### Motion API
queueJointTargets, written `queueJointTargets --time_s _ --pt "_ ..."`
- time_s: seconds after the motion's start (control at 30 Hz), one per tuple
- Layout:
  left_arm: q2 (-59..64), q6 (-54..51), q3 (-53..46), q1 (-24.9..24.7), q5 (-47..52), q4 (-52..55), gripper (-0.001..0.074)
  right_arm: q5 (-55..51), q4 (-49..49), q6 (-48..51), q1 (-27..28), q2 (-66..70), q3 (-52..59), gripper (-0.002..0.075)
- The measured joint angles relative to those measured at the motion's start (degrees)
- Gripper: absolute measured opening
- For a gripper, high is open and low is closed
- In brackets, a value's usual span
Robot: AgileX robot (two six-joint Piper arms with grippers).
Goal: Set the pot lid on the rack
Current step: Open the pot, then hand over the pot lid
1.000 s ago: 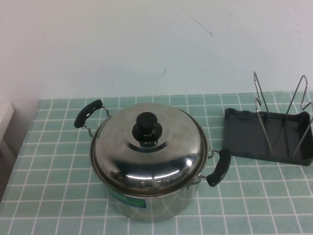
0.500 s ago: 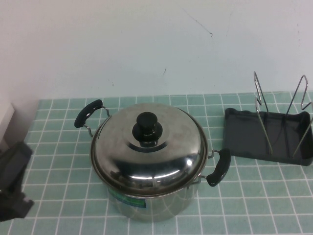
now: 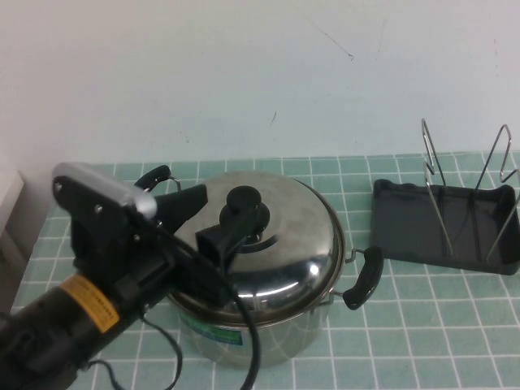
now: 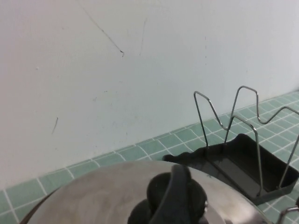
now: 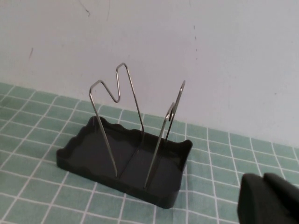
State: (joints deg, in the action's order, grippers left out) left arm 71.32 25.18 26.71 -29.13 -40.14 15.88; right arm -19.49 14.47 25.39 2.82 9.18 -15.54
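One arm works over the pot (image 3: 252, 325): the left gripper (image 3: 203, 219) hangs above the pot lid (image 3: 284, 244), its fingers (image 3: 215, 244) spread, one in front of the black knob (image 3: 244, 213), the other off to its left, and whether they touch it is unclear. That lid sits on the pot, well apart from the rack (image 3: 445, 225) standing to the right on the green tiled table (image 3: 422, 325). Only a dark edge of the right gripper (image 5: 268, 200) shows in its wrist view near the rack, and I cannot tell how its fingers stand.

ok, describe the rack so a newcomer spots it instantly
On the green tiled table, look right of the steel pot, whose pot lid the left gripper is reaching; right gripper waits nearby. The rack is the dark grey tray, the only thing with upright wire loops.
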Motion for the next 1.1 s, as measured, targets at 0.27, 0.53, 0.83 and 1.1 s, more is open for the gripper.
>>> queueJointTargets --time_s 0.27,0.53,0.83,1.1 --pt "13.54 -9.2 9.54 0.0 0.8 -1.76 0.0625 -0.68 5.37 5.49 0.0 0.0 0.0 -0.0002" --pt "21.02 -10.98 13.17 -0.04 -1.84 -14.46 0.0577 -1.02 5.96 5.9 -0.03 0.0 0.0 -0.0002" --pt "21.4 -14.0 13.17 -0.13 -9.37 -15.88 0.0312 -0.83 6.09 5.9 -0.03 0.0 0.0 -0.0002" --pt "19.88 -5.42 13.17 -0.13 -21.73 -10.92 0.0312 -1.4 14.14 7.93 -0.13 0.0 -0.65 -0.0002"
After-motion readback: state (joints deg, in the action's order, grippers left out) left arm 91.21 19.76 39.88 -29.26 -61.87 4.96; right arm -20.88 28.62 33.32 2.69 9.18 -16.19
